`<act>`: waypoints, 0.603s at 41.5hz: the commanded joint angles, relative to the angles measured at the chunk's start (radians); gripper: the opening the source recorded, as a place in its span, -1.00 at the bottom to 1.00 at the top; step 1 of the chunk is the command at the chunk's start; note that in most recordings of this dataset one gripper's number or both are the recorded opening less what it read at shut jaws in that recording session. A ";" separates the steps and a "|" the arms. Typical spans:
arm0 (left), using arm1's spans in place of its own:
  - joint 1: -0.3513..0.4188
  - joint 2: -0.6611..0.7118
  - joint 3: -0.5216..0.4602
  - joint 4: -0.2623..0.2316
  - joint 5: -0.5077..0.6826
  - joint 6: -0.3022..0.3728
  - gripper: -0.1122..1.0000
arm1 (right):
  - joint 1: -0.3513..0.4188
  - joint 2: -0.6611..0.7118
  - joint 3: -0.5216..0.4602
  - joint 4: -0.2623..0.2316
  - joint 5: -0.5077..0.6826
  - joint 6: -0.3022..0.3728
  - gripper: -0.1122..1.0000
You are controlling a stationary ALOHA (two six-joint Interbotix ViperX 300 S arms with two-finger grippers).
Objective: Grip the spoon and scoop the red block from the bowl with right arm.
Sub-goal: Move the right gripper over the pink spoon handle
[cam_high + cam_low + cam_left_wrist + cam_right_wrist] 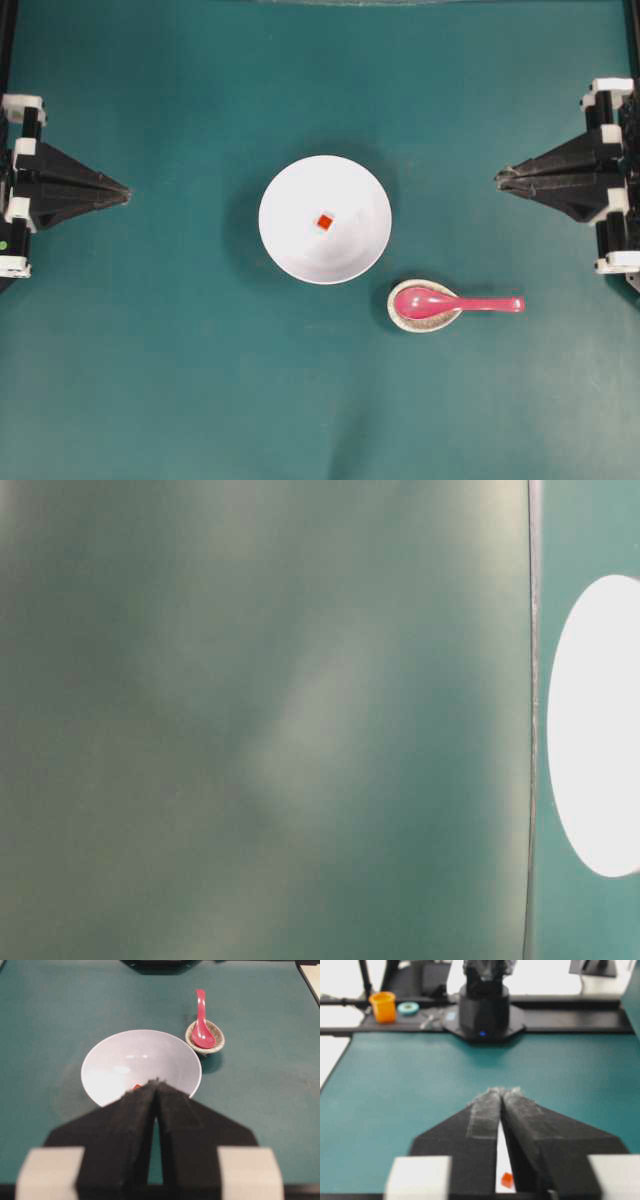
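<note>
Right gripper (500,177) sits at the right edge of the overhead view with its two black fingers drawn to a point, tips touching or all but touching and nothing between them; the right wrist view shows the same, with only a thin slit lower down. It points toward the middle of the table, well apart from everything it has to work with, so the task looks not yet begun.

The spoon (452,302) lies with its deep pink-red bowl nested in a small speckled dish (401,316), and its short handle sticks out past the dish rim toward the right arm's side. That placement seems deliberate: the dish lifts the handle a little off the teal table (150,400), leaving room for fingers to close around it, and the handle end faces the arm meant to grip it.

The white bowl (290,230) stands at the centre, just beside the dish, with the red block (325,221) resting alone near the middle of its floor, clear of the walls, where a spoon could slide under it.

The left gripper (125,190) rests at the opposite edge, fingers together and holding nothing, aimed at the bowl but well short of it. I judge it simply parked out of the way.

The table-level view is mostly blur, with a slice of white bowl at the right.
</note>
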 commanded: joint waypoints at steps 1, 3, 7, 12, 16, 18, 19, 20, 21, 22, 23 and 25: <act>0.006 0.006 -0.026 0.002 -0.005 -0.002 -0.80 | 0.000 0.003 -0.029 0.005 -0.006 0.002 -0.40; 0.006 0.006 -0.025 0.002 -0.005 -0.002 -0.80 | 0.000 0.005 -0.029 0.006 -0.005 0.003 -0.19; 0.006 0.006 -0.026 0.003 -0.005 -0.002 -0.80 | -0.002 0.008 -0.028 0.015 -0.002 0.003 0.11; 0.006 0.005 -0.026 0.002 -0.005 -0.003 -0.80 | 0.002 0.032 -0.023 0.023 0.006 0.003 0.26; 0.006 0.003 -0.026 0.003 -0.005 -0.005 -0.80 | 0.017 0.064 -0.018 0.023 0.012 0.003 0.26; 0.006 0.002 -0.026 0.003 -0.005 -0.002 -0.80 | 0.031 0.086 -0.011 0.023 0.009 0.003 0.26; 0.006 0.002 -0.026 0.003 -0.005 0.000 -0.80 | 0.037 0.095 -0.008 0.025 0.008 0.003 0.26; 0.006 0.000 -0.025 0.003 -0.005 0.002 -0.80 | 0.044 0.106 -0.003 0.025 0.005 0.003 0.26; 0.006 0.000 -0.025 0.003 -0.005 0.002 -0.80 | 0.055 0.121 0.005 0.026 -0.002 0.003 0.26; 0.006 0.002 -0.026 0.003 -0.005 0.002 -0.80 | 0.064 0.130 0.009 0.029 -0.008 0.003 0.26; 0.006 0.002 -0.025 0.003 -0.005 0.002 -0.80 | 0.077 0.147 0.018 0.035 -0.021 0.003 0.26; 0.006 0.002 -0.025 0.003 -0.005 0.002 -0.80 | 0.097 0.175 0.038 0.055 -0.058 0.003 0.26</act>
